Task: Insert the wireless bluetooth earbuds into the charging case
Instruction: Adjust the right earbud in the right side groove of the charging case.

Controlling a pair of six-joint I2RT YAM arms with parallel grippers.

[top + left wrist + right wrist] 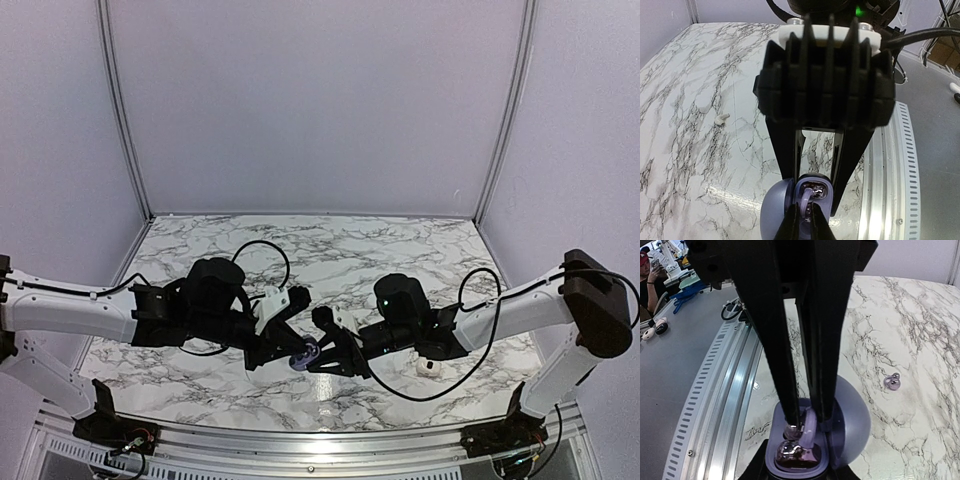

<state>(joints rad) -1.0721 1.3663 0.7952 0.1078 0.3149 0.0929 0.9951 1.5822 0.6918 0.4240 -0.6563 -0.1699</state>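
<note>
The marble tabletop [400,250] carries everything; the right pincer [289,352] clamps the open charging case [852,425] by the middle of the near edge; the left pincer [807,421], narrow, reaches down into the case with its tips on the seated earbud [792,454], though whether it pinches it I cannot tell; the loose earbud [892,382] lies near the case, toward the far edge.

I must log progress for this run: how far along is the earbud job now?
Done: one earbud appears seated in the open charging case. In hand: the right end effector grips the case while the left end effector has its fingertips inside it. Remaining: the second earbud lies on the marble table, not yet picked up.
</note>
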